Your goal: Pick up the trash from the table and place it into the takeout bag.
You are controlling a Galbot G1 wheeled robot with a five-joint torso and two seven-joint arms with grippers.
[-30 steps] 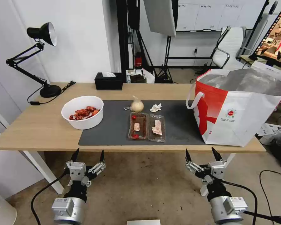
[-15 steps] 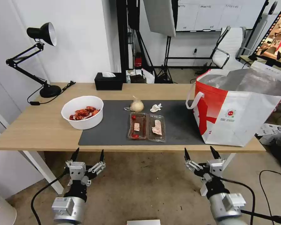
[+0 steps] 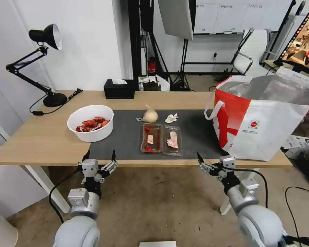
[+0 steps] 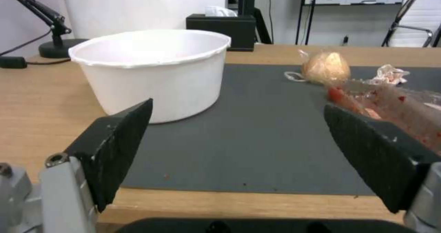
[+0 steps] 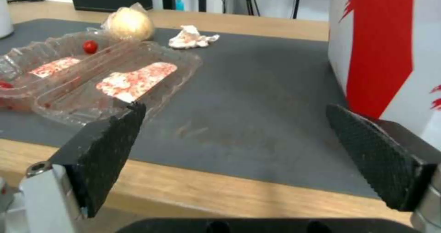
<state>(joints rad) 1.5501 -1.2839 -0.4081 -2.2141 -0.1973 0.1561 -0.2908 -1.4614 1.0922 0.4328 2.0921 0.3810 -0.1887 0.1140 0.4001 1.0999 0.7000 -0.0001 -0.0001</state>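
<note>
The clear box (image 3: 161, 138) lies open mid-mat, holding tomatoes and scraps. Both the left gripper (image 3: 99, 158) and right gripper (image 3: 211, 160) gape wide at the table (image 3: 41, 144) edge. The head view shows shells in the bowl (image 3: 90, 122); the left wrist view sees perhaps a pink tinge.

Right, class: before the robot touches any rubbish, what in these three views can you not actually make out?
- Inside of the takeout bag, head view: foil lining at the mouth hides the depth.
- Contents of the white bowl, left wrist view: its near wall hides them.
- Round logo on the bag, head view: too small to read.
- Takeout bag, right wrist view: cut off by the picture's edges.
- Clear plastic box, left wrist view: partly behind one of the left gripper's fingers.
</note>
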